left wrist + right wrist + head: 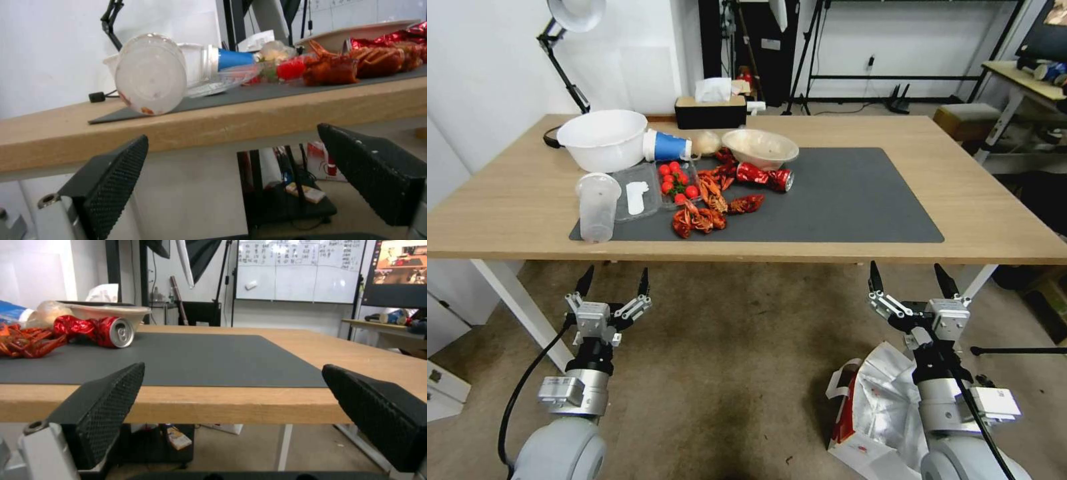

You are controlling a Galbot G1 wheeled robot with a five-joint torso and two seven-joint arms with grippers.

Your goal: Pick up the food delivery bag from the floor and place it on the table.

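Observation:
The food delivery bag (875, 407), white with a red side panel and foil lining, lies on the grey-brown carpet floor (727, 373) at the lower right, partly hidden by my right arm. The light-wood table (974, 200) with its dark grey mat (840, 200) spans the view ahead. My right gripper (908, 279) hangs open above the bag, just under the table's front edge (231, 403). On the other side, my left gripper (614, 280) is also open with nothing in it, below the front edge (222, 130) near the mat's left corner.
The mat's left half is crowded: a white bowl (604, 139), a clear plastic cup (598, 207), a tomato tray (678, 181), crayfish shells (710, 203), a crushed red can (766, 176) and a beige bowl (760, 148). A tissue box (710, 110) sits behind. A white table leg (520, 307) stands left.

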